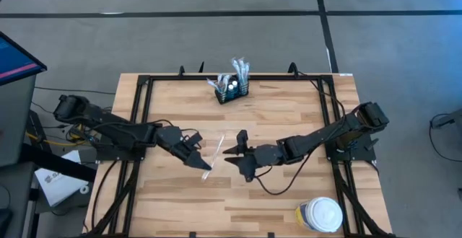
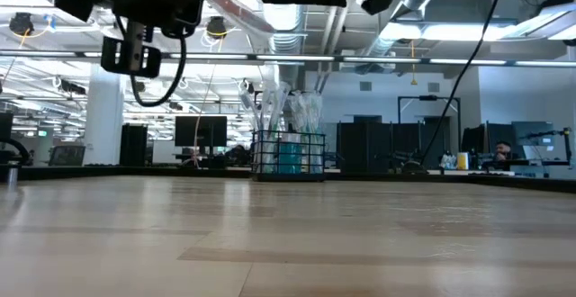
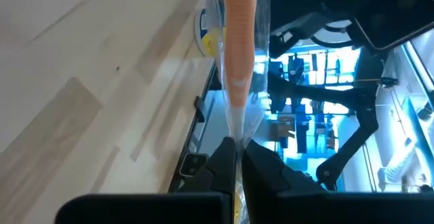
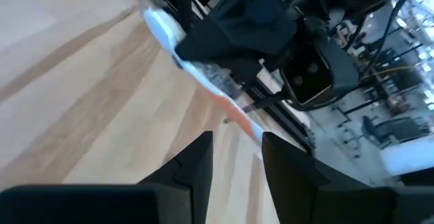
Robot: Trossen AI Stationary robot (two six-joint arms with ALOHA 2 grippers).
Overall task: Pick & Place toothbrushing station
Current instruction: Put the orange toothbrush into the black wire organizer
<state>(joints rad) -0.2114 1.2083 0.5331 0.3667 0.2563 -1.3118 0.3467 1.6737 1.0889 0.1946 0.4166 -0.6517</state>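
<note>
Mid-frame, the left end effector [image 1: 201, 163] is pinching a wrapped toothbrush [image 1: 214, 153]; the right end effector [image 1: 232, 151] is gaping beside it, empty.

An open-plan robotics lab: beyond the wooden worktop [image 2: 288, 243] stand rows of dark monitors [image 2: 200, 131], under exposed ceiling ducts [image 2: 423, 9] and strip lights [image 2: 504, 61], with a person [image 2: 504, 154] seated far off.
</note>
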